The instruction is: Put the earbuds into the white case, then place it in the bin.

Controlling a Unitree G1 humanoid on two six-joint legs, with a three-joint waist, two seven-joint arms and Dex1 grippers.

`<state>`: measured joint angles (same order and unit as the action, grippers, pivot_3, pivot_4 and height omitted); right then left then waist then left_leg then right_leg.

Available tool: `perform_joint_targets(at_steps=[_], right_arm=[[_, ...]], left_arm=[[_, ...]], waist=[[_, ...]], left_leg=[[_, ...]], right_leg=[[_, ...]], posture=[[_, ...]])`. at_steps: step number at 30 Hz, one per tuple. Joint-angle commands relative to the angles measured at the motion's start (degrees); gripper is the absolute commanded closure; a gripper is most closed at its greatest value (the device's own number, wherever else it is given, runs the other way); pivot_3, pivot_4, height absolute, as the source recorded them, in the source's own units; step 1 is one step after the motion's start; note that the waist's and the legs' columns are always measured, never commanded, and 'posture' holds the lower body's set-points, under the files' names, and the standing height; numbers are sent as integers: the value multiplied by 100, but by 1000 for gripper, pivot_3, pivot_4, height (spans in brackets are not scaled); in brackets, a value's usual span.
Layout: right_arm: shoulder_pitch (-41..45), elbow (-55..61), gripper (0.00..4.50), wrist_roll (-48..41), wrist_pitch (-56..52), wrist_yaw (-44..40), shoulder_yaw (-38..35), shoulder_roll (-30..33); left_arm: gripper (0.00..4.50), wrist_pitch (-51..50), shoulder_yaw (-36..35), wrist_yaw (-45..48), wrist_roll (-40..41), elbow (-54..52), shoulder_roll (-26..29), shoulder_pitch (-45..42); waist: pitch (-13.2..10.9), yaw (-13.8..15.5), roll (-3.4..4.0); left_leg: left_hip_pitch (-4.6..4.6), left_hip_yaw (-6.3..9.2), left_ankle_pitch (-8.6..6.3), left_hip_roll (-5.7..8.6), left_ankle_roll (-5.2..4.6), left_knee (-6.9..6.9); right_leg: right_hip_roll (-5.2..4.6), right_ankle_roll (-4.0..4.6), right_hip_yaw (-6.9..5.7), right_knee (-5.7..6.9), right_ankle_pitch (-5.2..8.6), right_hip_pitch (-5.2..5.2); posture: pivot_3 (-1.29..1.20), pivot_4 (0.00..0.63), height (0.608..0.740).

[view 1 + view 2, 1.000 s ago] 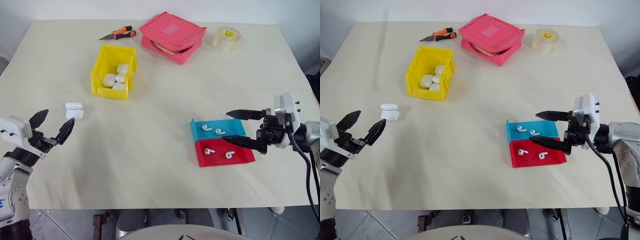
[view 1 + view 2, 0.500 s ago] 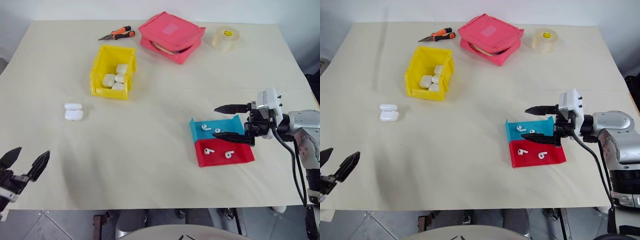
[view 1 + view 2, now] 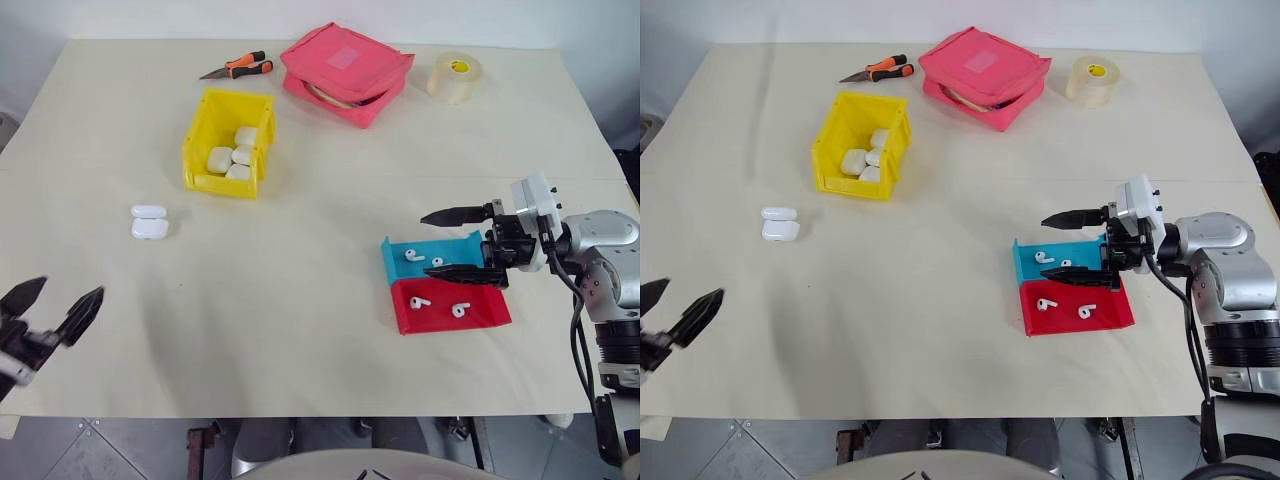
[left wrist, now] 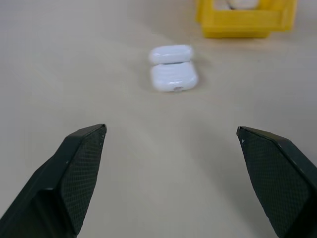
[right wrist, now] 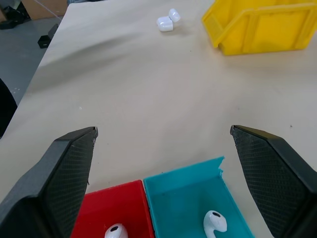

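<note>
Left eye view shows wide bare desk [image 3: 300, 330] between the left gripper [image 3: 50, 308], fingers apart at the near left edge, and the white case [image 3: 149, 222], open. Right gripper [image 3: 445, 243], fingers apart, hovers over teal tray [image 3: 432, 258] and red tray [image 3: 450, 305] with earbuds [image 3: 412, 255]. Far off stand the bin [image 3: 228, 144], pouch [image 3: 345, 72], tape [image 3: 453, 77], pliers [image 3: 238, 68].

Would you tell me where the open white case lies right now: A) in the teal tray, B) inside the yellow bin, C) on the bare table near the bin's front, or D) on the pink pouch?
C: the white case lies lid-open on the table, just in front of the yellow bin.
</note>
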<state>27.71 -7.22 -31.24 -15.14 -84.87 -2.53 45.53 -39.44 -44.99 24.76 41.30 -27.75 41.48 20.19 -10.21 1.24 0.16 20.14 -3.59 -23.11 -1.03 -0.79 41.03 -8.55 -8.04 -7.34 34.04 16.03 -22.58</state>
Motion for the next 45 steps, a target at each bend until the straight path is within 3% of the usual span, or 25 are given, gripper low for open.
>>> perform_joint_targets(at_steps=[1,9,19,35,38,41,45], right_arm=[[127,0,0,43,80,-56,-45,-6],[-72,103,0,124,58,51,-98,-3],[-125,187,0,180,14,171,-143,21],[-165,381,0,237,-209,346,-152,131],[-158,405,0,264,-248,393,-157,156],[-157,439,0,274,-283,442,-197,206],[-208,518,0,248,-314,568,-318,309]], left_arm=[[18,-980,298,-556,241,-13,408,-661],[18,-3804,1544,-1692,198,797,1048,-3237],[18,-5173,2517,-2301,-898,2356,638,-5586],[18,-5228,3018,-2085,-1941,3771,200,-6418],[588,-5299,2974,-2084,-2019,3891,128,-6469],[1563,-5305,2948,-1996,-1979,3716,47,-6458],[1689,-5273,3056,-1654,-1713,2976,111,-6350]], waist=[[-1,-13,2],[-5,-51,7],[-5,-62,7],[-5,-114,7],[-5,-114,7],[-5,-104,7],[-5,-74,7]], left_leg=[[-1,1,0,0,0,0],[2,-2,1,5,1,-6],[2,-2,5,7,9,-6],[2,-1,7,6,13,-5],[0,-1,9,6,15,-3],[-1,-1,9,6,16,-2],[1,-1,9,9,16,2]], right_leg=[[0,0,1,2,0,0],[3,-1,-3,-2,0,-2],[8,-3,-4,-3,1,-2],[7,-3,-4,4,1,-4],[7,-3,-3,10,1,-4],[6,-3,-1,13,1,-4],[3,-4,-2,12,1,-4]], posture=[[0,150,740],[0,150,740],[0,150,740],[0,150,740],[0,150,740],[0,150,740],[0,150,740]])
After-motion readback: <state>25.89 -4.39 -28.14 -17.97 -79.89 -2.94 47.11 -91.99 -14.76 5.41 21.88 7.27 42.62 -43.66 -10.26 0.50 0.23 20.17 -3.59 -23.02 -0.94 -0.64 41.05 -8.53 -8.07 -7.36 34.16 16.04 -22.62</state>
